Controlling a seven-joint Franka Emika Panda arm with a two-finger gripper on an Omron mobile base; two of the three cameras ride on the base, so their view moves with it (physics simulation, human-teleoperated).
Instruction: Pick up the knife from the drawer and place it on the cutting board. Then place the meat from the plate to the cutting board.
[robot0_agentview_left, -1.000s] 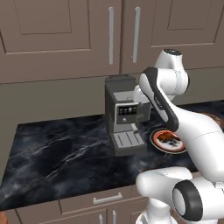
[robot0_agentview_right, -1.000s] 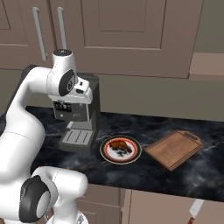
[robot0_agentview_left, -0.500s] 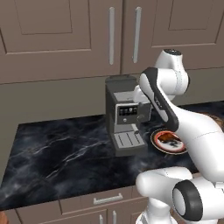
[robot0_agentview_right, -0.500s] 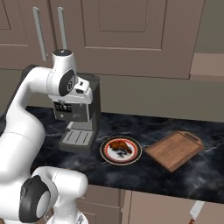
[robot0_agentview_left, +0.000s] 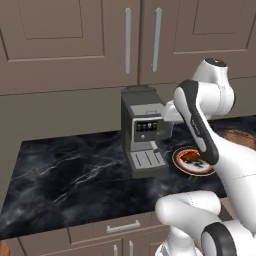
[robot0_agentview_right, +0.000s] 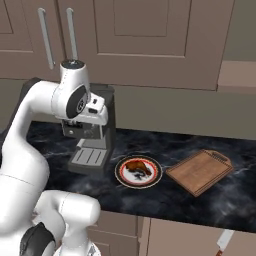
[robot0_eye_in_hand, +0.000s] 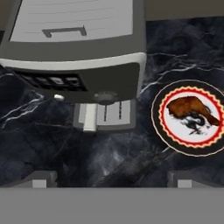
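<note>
My gripper (robot0_eye_in_hand: 112, 179) hangs open and empty above the counter in front of the coffee machine, its fingertips wide apart. The plate (robot0_eye_in_hand: 192, 117) with a red and dark rim lies right of the machine, with the meat (robot0_eye_in_hand: 189, 109) on it; the plate (robot0_agentview_right: 138, 171) and the meat (robot0_agentview_right: 137, 166) also appear in the right base view. Right of the plate lies the wooden cutting board (robot0_agentview_right: 200, 171), bare. Below the counter's front edge at the bottom right, the knife (robot0_agentview_right: 223, 241) lies in the taupe drawer (robot0_agentview_right: 190, 240); its handle is cut off by the picture edge.
A grey coffee machine (robot0_agentview_left: 142, 135) stands on the black marble counter (robot0_agentview_left: 65, 175) just behind my hand. Wall cabinets with silver bar handles (robot0_agentview_left: 127, 40) hang above. A closed drawer front (robot0_agentview_left: 122, 227) sits below the counter's left part.
</note>
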